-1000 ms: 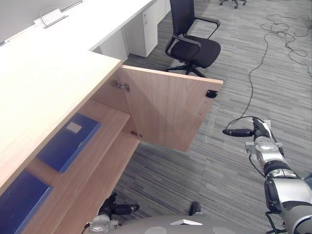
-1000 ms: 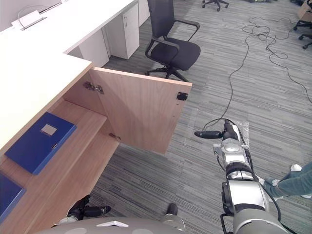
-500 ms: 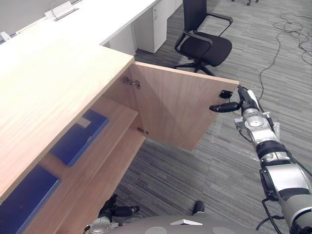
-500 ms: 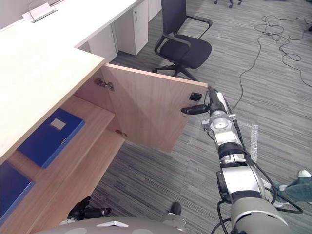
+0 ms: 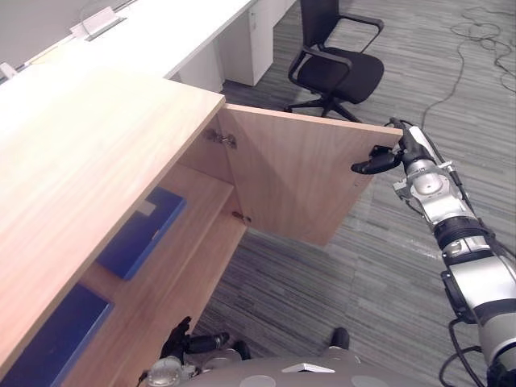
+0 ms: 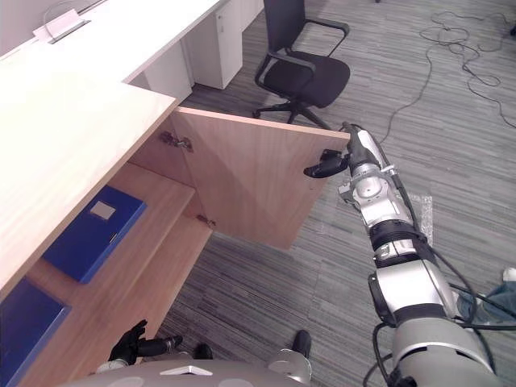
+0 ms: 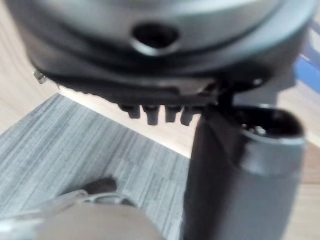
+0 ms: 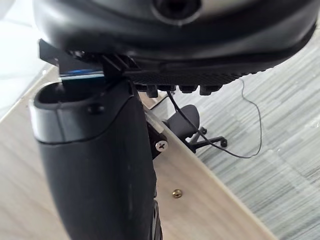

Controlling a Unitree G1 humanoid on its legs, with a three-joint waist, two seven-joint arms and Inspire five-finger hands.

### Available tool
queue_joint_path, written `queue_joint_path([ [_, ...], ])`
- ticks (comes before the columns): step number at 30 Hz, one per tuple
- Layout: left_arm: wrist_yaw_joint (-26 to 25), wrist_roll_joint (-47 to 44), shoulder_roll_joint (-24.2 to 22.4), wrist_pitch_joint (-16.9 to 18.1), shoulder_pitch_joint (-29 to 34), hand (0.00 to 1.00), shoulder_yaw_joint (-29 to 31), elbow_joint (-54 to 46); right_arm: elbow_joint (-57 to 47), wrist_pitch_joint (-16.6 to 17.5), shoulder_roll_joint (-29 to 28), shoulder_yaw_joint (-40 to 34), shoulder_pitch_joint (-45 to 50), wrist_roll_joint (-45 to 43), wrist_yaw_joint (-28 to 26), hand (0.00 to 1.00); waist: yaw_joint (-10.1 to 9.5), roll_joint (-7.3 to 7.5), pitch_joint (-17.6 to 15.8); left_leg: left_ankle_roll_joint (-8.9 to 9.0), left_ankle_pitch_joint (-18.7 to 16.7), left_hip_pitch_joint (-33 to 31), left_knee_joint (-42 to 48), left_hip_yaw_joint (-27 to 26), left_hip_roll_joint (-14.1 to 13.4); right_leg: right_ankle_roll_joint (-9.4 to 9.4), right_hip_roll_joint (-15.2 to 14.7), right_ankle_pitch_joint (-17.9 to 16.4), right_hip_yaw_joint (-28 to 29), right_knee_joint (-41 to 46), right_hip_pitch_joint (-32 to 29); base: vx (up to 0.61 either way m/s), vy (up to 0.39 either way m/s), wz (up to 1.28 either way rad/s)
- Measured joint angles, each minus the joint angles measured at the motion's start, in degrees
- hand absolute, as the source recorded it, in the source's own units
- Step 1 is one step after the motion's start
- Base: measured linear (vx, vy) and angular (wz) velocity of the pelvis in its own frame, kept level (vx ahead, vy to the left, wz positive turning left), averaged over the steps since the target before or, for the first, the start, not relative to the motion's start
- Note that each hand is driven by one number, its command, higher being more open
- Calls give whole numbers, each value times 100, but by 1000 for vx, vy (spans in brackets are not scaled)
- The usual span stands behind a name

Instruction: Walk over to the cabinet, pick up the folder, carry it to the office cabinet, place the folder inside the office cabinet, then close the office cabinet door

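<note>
Sits at the free edge of the open light-wood cabinet door (image 5: 290,179) with the nearer right hand (image 5: 402,146), fingers relaxed, thumb spread, holding nothing.

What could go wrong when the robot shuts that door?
The right hand is just at the top outer corner of the door, so it might slip off and leave the door open. The left hand hangs low by the front of the cabinet, where the swinging door might bump it.
</note>
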State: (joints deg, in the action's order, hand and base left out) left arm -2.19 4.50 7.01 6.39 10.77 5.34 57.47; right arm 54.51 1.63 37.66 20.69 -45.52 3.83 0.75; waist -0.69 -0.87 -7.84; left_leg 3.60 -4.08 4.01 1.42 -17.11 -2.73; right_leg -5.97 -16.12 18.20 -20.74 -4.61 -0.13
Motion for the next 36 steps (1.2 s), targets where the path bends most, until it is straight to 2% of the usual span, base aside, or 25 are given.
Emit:
queue_joint_path([
  [2,23,3,118,-5,10,100,-3,39,-272,2,267,603,12,-61,-254,100,47,132,-11,5,-3,-3,-15,4,-53,-10,60,-50,9,0,-12,-35,-7,-8],
  [3,32,3,123,-5,5,100,-2,41,-499,1,463,937,17,-120,-414,100,46,147,-6,10,-11,-11,-14,4,-96,-4,100,-91,8,0,-16,-19,-41,-6],
  [5,67,22,163,-1,-28,100,9,51,-1385,4,1160,1796,20,-331,-913,100,46,217,1,54,-43,-63,49,-4,-151,-49,143,-399,22,0,-22,-20,-87,-9],
  [8,111,47,175,-2,-46,100,25,54,-2247,43,1627,2350,5,-739,-1419,100,44,227,9,140,-35,-65,73,-24,-310,-78,302,-681,24,2,-16,-25,-176,-14],
  [9,126,62,172,-2,-86,100,25,61,-2691,61,1814,2632,-12,-987,-1718,100,42,207,21,242,-25,-79,115,-24,-456,-31,471,-772,19,2,-11,-30,-156,-8],
  [13,206,73,157,-1,-186,100,29,115,-3645,87,2117,3347,-23,-1383,-2318,100,6,209,154,455,66,-119,137,41,-866,203,856,-941,-47,1,-1,-52,-188,-2],
  [18,233,75,108,-5,-170,100,137,194,-4863,89,2094,4213,-20,-2046,-3190,100,-96,191,455,571,223,-181,4,143,-1101,354,1136,-1070,-134,-1,-66,-34,-96,9],
  [22,244,280,70,-7,-180,100,256,235,-5732,179,1707,4638,-31,-2697,-3572,100,-244,222,693,602,394,-249,-178,279,-1096,367,1148,-1078,-281,-1,-107,-4,6,19],
  [25,239,289,75,-9,-159,100,436,235,-6179,356,1471,4672,-142,-2877,-3653,100,-397,346,811,601,401,-260,-178,304,-1084,367,1133,-1078,-305,-3,-102,12,37,6],
  [29,230,289,199,-33,-100,100,505,285,-6477,471,1377,4811,-306,-2990,-3700,100,-438,556,953,599,404,-290,-178,352,-1059,367,1103,-1078,-350,-30,-92,13,47,7],
  [32,228,290,254,-33,-110,100,511,285,-6474,465,1379,4935,-266,-2980,-3771,100,-426,612,1001,595,407,-292,-179,355,-1054,367,1098,-1077,-349,-30,-91,7,21,0],
  [36,243,291,249,-33,-128,100,495,286,-6473,465,1389,4941,-72,-2948,-3773,100,-415,593,1013,580,408,-296,-182,364,-1052,367,1097,-1078,-351,-30,-92,2,9,0],
])
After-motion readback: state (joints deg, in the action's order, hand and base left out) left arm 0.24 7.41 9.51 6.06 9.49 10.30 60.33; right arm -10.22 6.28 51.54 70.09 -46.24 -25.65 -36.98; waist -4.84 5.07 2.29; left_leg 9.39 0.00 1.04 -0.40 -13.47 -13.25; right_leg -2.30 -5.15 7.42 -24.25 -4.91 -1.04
